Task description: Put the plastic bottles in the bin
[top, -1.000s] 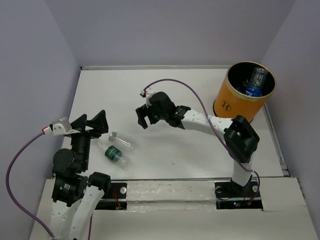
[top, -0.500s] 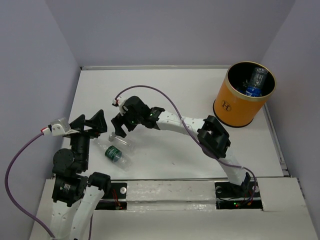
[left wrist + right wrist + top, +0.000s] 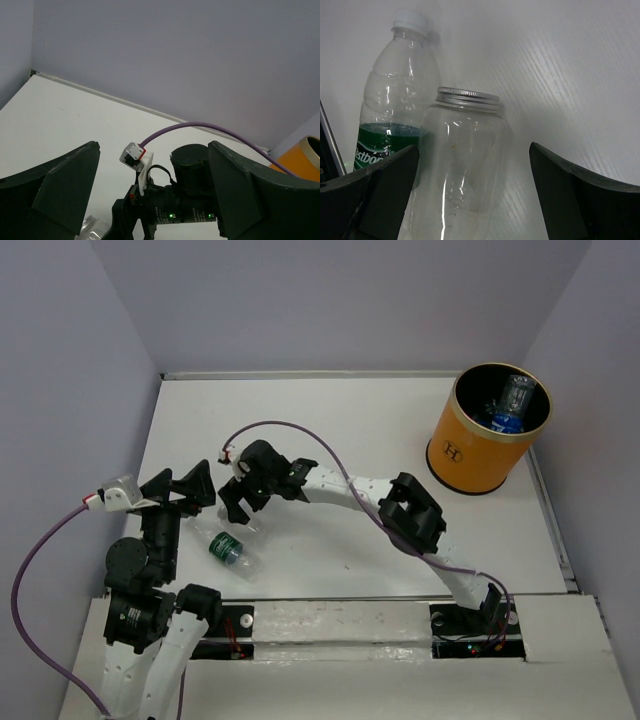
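Observation:
A clear unlabelled bottle [image 3: 462, 165] with a wide silver-rimmed mouth lies on the white table. A green-labelled bottle [image 3: 390, 115] with a white cap lies beside it; it also shows in the top view [image 3: 228, 549]. My right gripper [image 3: 475, 200] is open, its jaws on either side of the clear bottle without touching it. In the top view the right gripper [image 3: 236, 506] covers most of that bottle. My left gripper [image 3: 180, 488] is open and empty, raised just to the left. The orange bin [image 3: 480, 445] stands at the far right with bottles [image 3: 512, 400] inside.
The right arm [image 3: 350, 490] stretches across the table's middle with its purple cable looped above. In the left wrist view the right gripper's body [image 3: 175, 210] fills the gap between my left fingers [image 3: 50, 192], and the bin's rim [image 3: 306, 160] shows at the right edge. Walls enclose the table.
The right arm has swung left from the table's middle and come down over the clear bottle, jaws open. The left arm and the green-labelled bottle have not moved.

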Available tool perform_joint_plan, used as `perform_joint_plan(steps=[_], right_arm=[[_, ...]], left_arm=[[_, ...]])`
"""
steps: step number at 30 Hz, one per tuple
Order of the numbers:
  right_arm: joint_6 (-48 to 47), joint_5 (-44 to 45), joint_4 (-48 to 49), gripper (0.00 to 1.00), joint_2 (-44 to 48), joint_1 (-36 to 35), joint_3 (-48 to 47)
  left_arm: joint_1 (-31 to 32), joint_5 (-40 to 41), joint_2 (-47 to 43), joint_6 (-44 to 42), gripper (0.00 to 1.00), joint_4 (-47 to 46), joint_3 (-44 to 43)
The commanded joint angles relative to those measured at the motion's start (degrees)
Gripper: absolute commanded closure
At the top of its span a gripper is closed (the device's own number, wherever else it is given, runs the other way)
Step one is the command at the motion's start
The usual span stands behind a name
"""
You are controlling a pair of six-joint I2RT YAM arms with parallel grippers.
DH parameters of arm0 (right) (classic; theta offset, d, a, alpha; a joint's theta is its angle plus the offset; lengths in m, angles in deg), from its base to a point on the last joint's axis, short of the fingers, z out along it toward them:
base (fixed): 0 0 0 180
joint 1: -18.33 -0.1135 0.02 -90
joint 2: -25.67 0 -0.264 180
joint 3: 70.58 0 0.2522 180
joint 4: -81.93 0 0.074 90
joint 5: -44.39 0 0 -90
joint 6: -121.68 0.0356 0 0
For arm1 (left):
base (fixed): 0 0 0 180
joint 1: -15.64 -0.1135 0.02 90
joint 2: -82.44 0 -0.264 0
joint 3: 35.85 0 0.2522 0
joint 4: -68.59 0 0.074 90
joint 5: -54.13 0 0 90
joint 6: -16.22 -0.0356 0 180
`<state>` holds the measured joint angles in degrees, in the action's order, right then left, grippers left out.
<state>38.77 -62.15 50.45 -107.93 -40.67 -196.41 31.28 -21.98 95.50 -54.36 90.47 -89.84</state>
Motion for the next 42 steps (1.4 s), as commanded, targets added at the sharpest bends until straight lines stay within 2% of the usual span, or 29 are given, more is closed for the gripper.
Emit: perform_joint_plan(steps=[1,12,13,16,22,27,28,30,31,36,37,39,42], right_arm=[[-0.7,1.1,-1.9,0.05,-2.1,-0.6,-2.9],[-4.4,15.6,-5.6,0.12,-2.9,-0.6,-3.2],[-4.7,16.2,-5.7,0.18,-1.8,-0.6,-2.4],[-5.2,20.8,-5.0,0.23,-0.1,-0.6,0.7],[-5.1,25.4,0.3,0.47,6.4,-0.6,6.4],[-5.9,33.7,4.1,0.5,15.4,0.6,11.2],[-6.3,35.6,4.8,0.5,19.9,1.3,12.3],[-8.5,40.8,7.2,0.51,25.1,4.6,16.1],[-8.9,42.2,8.0,0.51,30.8,6.3,17.4],[-8.5,48.4,15.5,0.52,46.1,22.1,24.1],[-8.5,49.3,19.0,0.53,49.1,28.3,26.4],[-7.3,51.7,19.4,0.54,50.8,36.8,27.1],[-5.1,52.4,20.2,0.55,52.4,43.6,27.4]], left_arm=[[-0.3,-0.6,-0.7,-0.1,0.01,-2.1,-0.7],[-0.1,-0.8,-1.2,0.0,0.01,-2.2,-0.6],[-0.1,-0.9,-1.1,0.1,0.01,-2.3,-0.6],[0.2,-1.5,-0.8,0.0,0.01,-2.4,-0.5],[0.2,-2.0,-1.1,0.0,0.01,-2.7,-0.5],[0.4,-2.1,-1.6,0.0,0.01,-2.6,-0.4],[0.9,-2.2,-1.9,0.1,0.01,-2.7,-0.3],[1.4,-2.6,-2.0,0.2,0.01,-2.8,-0.3],[1.6,-2.7,-2.3,0.2,0.01,-2.8,-0.2],[2.8,-3.3,-3.7,0.1,0.01,-3.1,-0.1],[3.0,-3.2,-4.2,0.1,0.01,-3.0,-0.1],[3.6,-3.4,-4.7,0.3,0.01,-3.1,0.0],[4.1,-3.8,-5.0,0.3,0.01,-3.3,0.0]])
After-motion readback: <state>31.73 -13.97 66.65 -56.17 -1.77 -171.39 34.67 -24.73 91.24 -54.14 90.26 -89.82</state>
